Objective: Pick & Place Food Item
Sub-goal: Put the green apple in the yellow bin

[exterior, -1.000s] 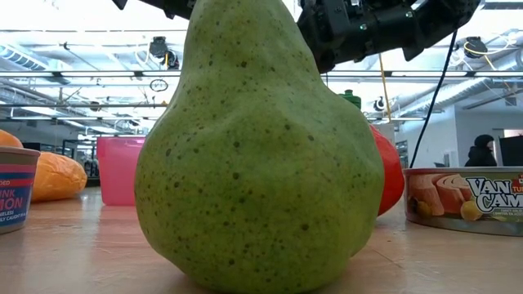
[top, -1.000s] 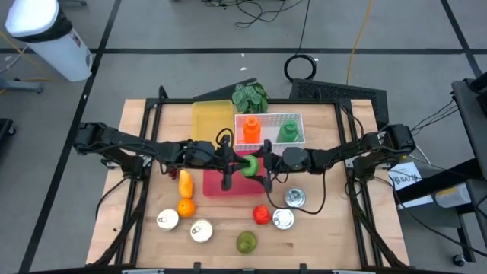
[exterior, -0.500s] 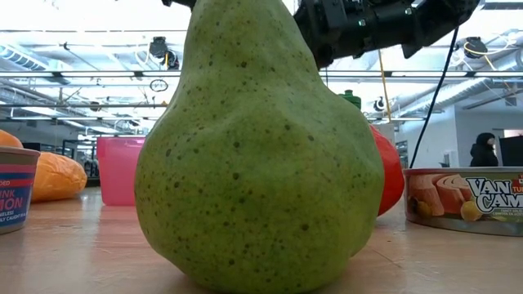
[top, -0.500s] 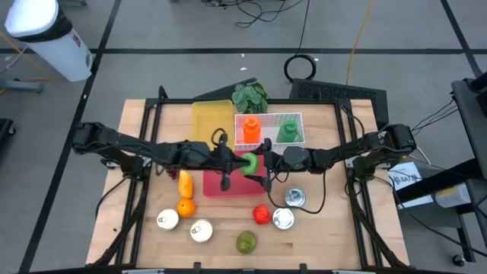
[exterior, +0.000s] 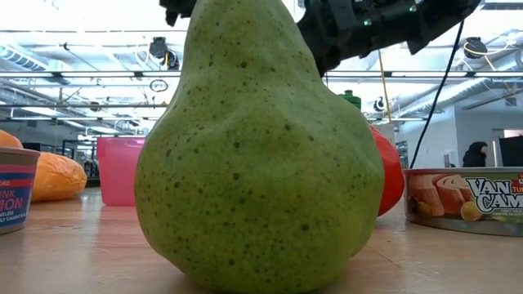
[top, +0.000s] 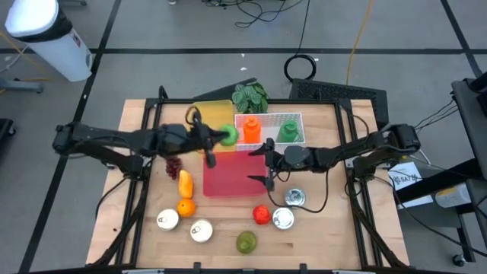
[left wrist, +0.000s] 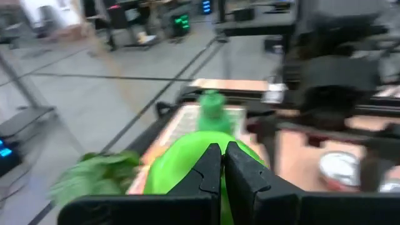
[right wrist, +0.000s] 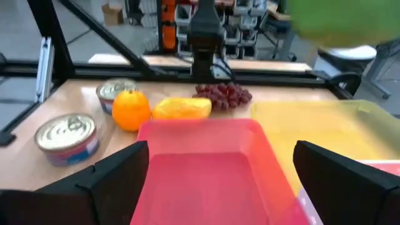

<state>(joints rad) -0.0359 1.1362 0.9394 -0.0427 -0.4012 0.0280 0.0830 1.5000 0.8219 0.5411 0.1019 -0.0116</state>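
Two end effectors are mine here: my left end effector (top: 215, 141) is clamped tight on a round, glossy bright-green plastic fruit (top: 227, 135), held in the air above the near edge of the translucent yellow plastic tray (top: 205, 116), while my right end effector (top: 261, 162) stands wide and empty over the right edge of the flat pink plastic tray (top: 228, 176). In my left wrist view the dark fingers (left wrist: 209, 169) pinch together across the green fruit's crown (left wrist: 175, 172), so I judge it light, hollow and stiff, but smooth enough to slip or roll out of a narrow pinch; a hold across its widest part would sit safer. Left of the pink tray lie a matt bunch of dark red grapes (top: 173, 165), a lumpy orange-yellow vegetable (top: 185, 183) and a dimpled orange (top: 186, 207). Nearer the counter's (top: 137, 228) front edge stands a speckled green pear (top: 246, 242) among ribbed metal tins (top: 282, 218).
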